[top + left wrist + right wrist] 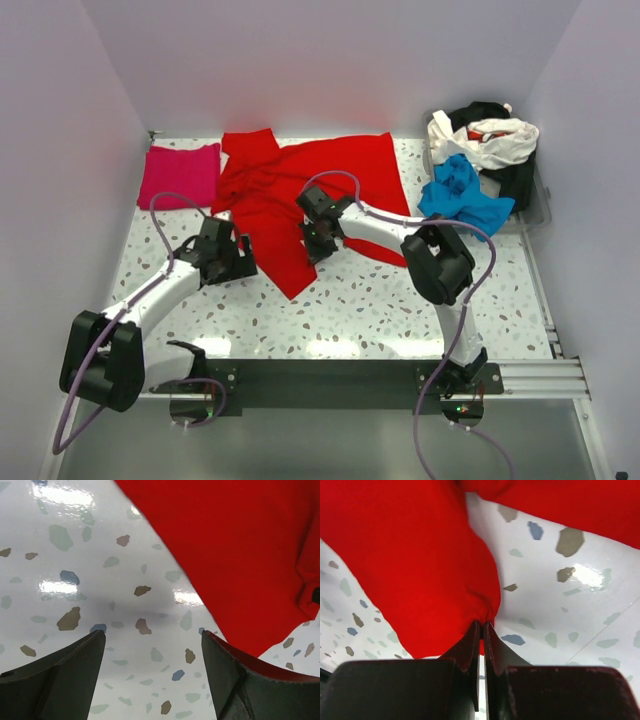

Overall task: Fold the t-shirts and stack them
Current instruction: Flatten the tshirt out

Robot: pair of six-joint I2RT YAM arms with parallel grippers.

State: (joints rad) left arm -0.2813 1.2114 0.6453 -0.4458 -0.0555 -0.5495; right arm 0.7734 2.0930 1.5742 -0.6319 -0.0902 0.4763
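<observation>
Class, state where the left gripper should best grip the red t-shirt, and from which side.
Best bet: grip the red t-shirt at its flat edge nearest the open left gripper, sliding in low from the left; the right gripper pinches its other side.

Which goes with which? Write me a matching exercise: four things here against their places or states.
1. pink shirt
2. blue shirt
3. left gripper
4. right gripper

A. shut on the red shirt
B. flat, at far left
C. open over bare table
D. crumpled, at far right

Pairs: 1-B, 2-D, 3-C, 4-A
</observation>
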